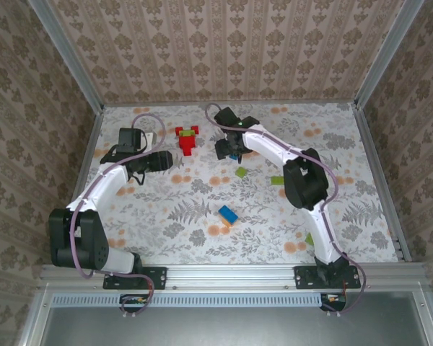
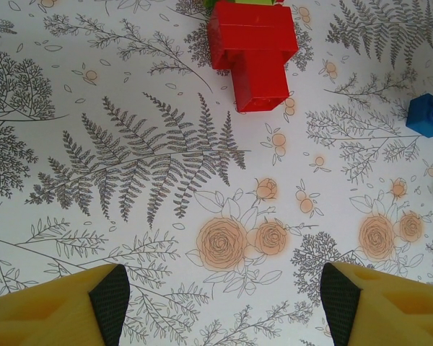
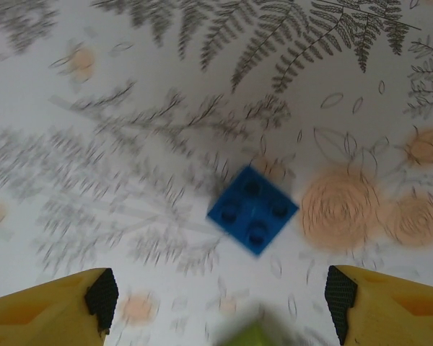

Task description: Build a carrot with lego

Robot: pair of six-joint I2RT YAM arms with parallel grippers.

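Note:
A red lego stack (image 1: 187, 140) with a green piece at its far end lies at the back of the table. In the left wrist view the red lego stack (image 2: 252, 54) sits well ahead of my left gripper (image 2: 224, 303), which is open and empty over bare cloth. In the top view the left gripper (image 1: 164, 161) is left of the stack. My right gripper (image 1: 229, 150) hovers right of the stack, above a small blue lego brick (image 3: 252, 209). The right gripper (image 3: 220, 303) is open, its fingers well apart from the brick. A blurred green brick (image 3: 256, 335) lies at the bottom edge.
Two green bricks (image 1: 241, 171) (image 1: 276, 180) lie on the flowered tablecloth (image 1: 173, 209). A blue-and-orange brick pair (image 1: 227, 215) sits mid-table, and another green brick (image 1: 309, 238) lies by the right arm. Metal frame rails (image 1: 375, 173) border the table.

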